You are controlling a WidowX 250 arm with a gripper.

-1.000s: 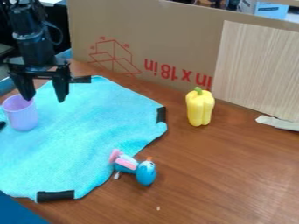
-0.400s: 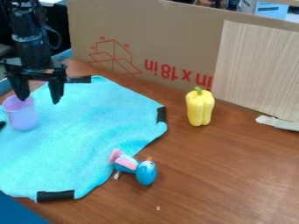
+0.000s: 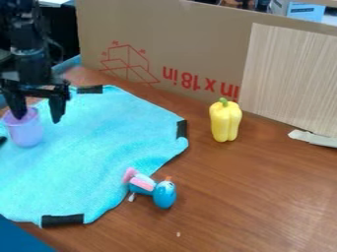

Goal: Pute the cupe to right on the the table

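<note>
Brown wooden table, cardboard panel along far side. Turquoise cloth over its left half. Black gripper far left, fingers spread, one tip at the cup's mouth. Yellow pepper upright, right of cloth. Lilac cup upright on cloth, far left. Blue toy at cloth's near right edge.

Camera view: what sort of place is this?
Likely a robotics lab: a black robot arm over a blue cloth, a cardboard panel as backdrop, and a yellow toy pepper on the brown tabletop.
</note>
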